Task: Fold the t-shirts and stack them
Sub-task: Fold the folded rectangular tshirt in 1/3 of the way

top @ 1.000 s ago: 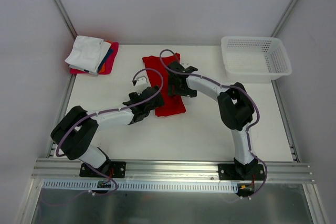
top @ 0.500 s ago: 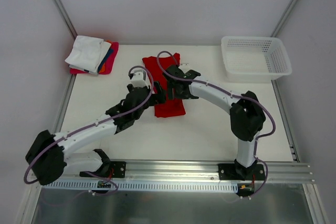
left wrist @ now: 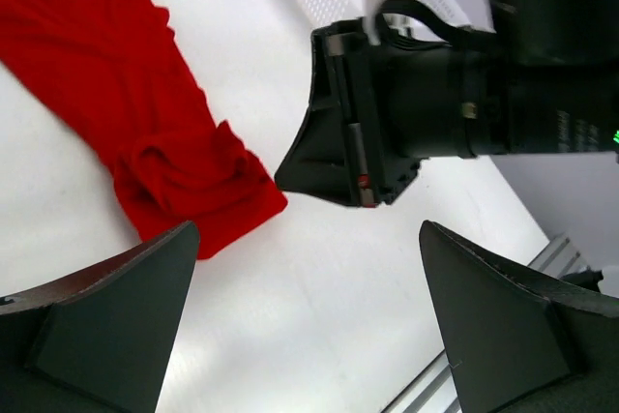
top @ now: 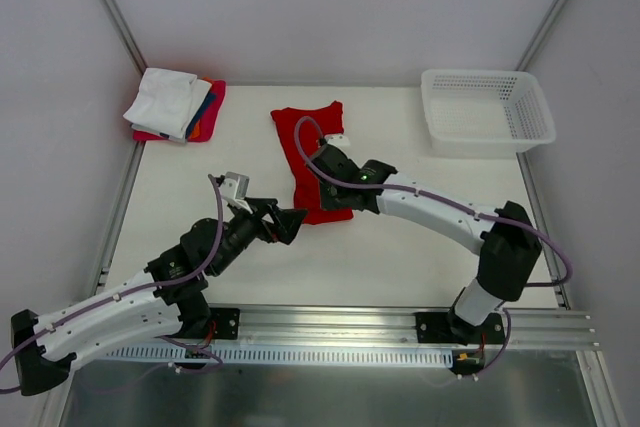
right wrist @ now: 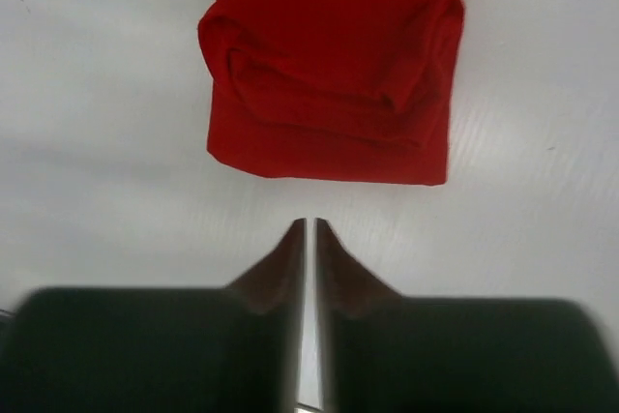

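A bright red t-shirt (top: pixel 312 137) lies lengthwise mid-table, its near end bunched into a fold (right wrist: pixel 334 84). My right gripper (right wrist: pixel 309 222) hovers just short of that near edge, jaws shut to a thin slit with nothing between them; the overhead view puts it at the shirt's near end (top: pixel 338 205). My left gripper (top: pixel 290 219) is wide open over bare table to the near left of the shirt (left wrist: pixel 145 132), fingers (left wrist: pixel 116 316) empty, facing the right gripper (left wrist: pixel 290 181). A stack of folded shirts (top: pixel 175 105), white on top, sits at the far left corner.
A white mesh basket (top: pixel 487 112) stands at the far right corner. The right arm's forearm stretches over the table to the right of the shirt. An aluminium rail (top: pixel 330 325) runs along the near edge.
The left arm has risen and turned beside the shirt, still open. The right gripper has closed and shifted nearer, to the shirt's near end.
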Robot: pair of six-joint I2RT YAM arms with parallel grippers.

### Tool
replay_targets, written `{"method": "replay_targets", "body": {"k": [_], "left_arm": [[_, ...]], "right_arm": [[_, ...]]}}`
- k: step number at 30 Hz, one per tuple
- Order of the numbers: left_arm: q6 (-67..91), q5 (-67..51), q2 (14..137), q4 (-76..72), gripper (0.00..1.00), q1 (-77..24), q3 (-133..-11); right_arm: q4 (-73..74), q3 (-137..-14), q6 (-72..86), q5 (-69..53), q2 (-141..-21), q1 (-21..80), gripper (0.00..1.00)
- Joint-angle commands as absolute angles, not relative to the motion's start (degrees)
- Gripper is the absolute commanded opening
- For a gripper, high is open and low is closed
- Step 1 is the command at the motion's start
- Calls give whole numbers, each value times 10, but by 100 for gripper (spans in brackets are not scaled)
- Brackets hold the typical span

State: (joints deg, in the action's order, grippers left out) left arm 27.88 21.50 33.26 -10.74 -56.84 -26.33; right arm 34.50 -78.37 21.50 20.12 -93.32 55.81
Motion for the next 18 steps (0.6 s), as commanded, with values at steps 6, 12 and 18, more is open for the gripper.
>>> {"method": "replay_targets", "body": {"k": [6,12,18], "left_arm": [[269,243,255,-21,99,-576,-253],[243,266,229,11,99,-576,-250],[242,265,220,14,99,-576,-243]], "right_arm": [[323,-867,215,141,-1053,573,1],[337,-893,230,136,-1099,572,1],[336,-891,242,137,-1110,571,0]]}}
